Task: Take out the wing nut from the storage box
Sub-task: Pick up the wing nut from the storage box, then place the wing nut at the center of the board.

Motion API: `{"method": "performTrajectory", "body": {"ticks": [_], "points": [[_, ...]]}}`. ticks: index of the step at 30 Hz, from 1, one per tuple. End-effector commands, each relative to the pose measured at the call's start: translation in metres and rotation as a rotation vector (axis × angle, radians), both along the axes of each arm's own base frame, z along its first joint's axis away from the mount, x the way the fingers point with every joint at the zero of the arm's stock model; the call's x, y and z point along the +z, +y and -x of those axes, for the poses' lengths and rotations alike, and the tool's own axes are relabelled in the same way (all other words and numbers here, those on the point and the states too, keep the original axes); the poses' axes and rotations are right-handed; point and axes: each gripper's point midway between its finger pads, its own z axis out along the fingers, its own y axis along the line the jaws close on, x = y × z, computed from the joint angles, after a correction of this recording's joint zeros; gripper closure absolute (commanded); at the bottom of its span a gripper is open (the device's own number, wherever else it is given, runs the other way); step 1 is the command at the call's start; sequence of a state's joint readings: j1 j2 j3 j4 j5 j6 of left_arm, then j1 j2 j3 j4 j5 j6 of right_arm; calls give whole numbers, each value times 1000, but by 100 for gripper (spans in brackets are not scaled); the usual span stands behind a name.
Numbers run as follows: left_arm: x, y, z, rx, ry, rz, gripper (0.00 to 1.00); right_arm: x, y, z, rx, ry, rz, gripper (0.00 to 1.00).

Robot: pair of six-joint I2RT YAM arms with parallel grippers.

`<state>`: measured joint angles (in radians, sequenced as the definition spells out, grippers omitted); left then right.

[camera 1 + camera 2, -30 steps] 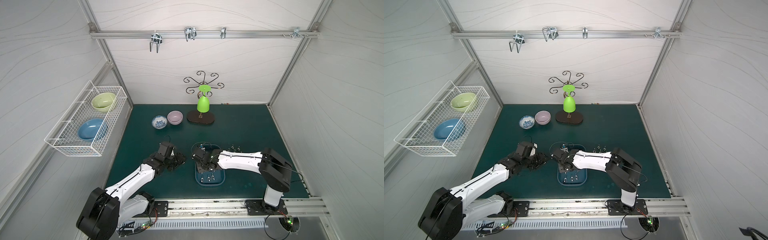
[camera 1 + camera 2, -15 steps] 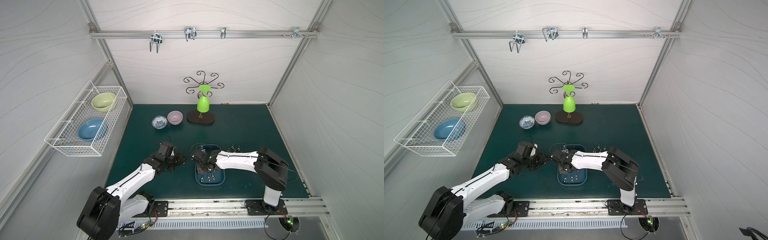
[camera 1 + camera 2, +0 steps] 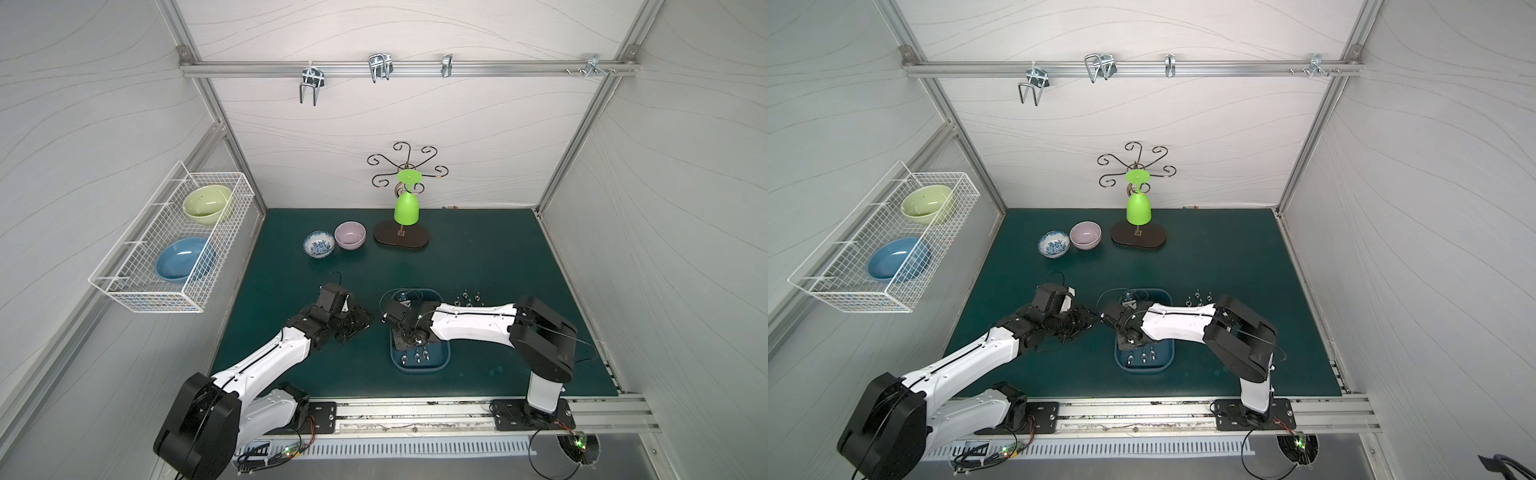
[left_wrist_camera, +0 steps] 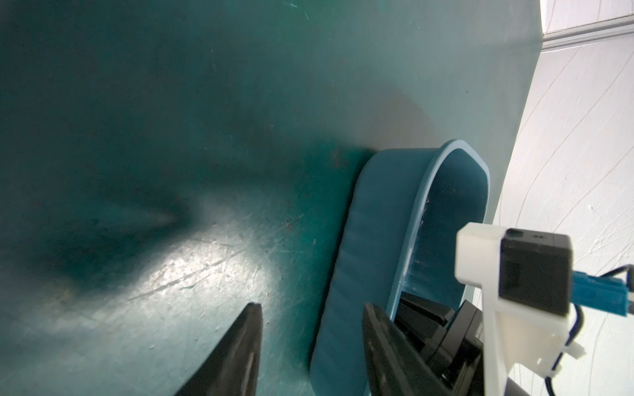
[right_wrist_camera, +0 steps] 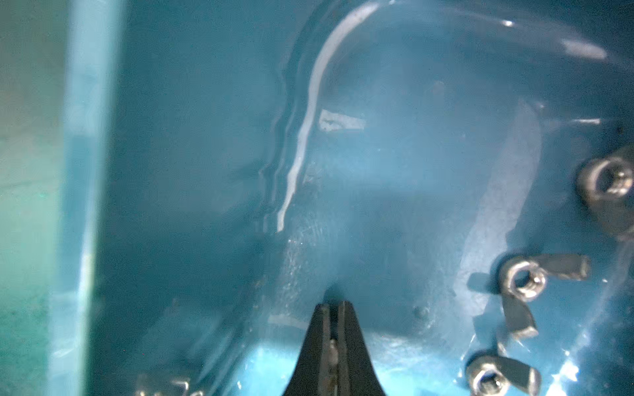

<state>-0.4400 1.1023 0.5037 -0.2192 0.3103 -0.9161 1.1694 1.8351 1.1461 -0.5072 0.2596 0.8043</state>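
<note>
The blue storage box (image 3: 420,369) (image 3: 1144,368) sits on the green mat near the front. Three wing nuts (image 3: 415,356) (image 3: 1143,356) lie at its near end. My right gripper (image 3: 411,337) (image 3: 1128,340) reaches down into the box. In the right wrist view its jaws (image 5: 332,308) are shut, with a small silvery wing nut piece pinched between them. Other wing nuts (image 5: 521,277) lie apart on the box floor (image 5: 394,192). My left gripper (image 3: 365,322) (image 4: 310,339) is open, low on the mat beside the box's outer wall (image 4: 374,240), holding nothing.
Several loose wing nuts (image 3: 467,297) lie on the mat right of the box. Two small bowls (image 3: 318,245) (image 3: 350,235) and a wire stand carrying a green glass (image 3: 405,208) stand at the back. A white wire basket (image 3: 166,249) with two bowls hangs on the left wall.
My right gripper's jaws have closed inside the box, and that arm has shifted slightly. The left arm has stayed put.
</note>
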Motion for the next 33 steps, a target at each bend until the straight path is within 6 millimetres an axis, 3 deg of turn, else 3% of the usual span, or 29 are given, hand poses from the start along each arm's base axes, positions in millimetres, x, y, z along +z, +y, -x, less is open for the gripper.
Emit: {"method": "performTrajectory", "body": {"ticks": [1,10,17,20,26,28,33], "points": [[12,-6,-11,-14,-50,21,49,19,-2,-3,12,-47,2,100],[24,-15,-21,-34,-70,45,50,58,-3,-29,28,-144,-16,100],[43,-25,-31,-62,-107,75,50,78,-34,-51,-32,-186,-17,100],[58,-39,-35,-106,-146,79,51,87,-62,-68,-88,-203,-4,100],[94,-99,-36,-287,-239,69,51,86,-149,-108,-281,-206,41,100],[101,-122,-36,-344,-254,84,51,82,-184,-119,-362,-194,60,100],[100,-171,-35,-445,-239,121,51,63,-248,-132,-538,-144,69,100]]}}
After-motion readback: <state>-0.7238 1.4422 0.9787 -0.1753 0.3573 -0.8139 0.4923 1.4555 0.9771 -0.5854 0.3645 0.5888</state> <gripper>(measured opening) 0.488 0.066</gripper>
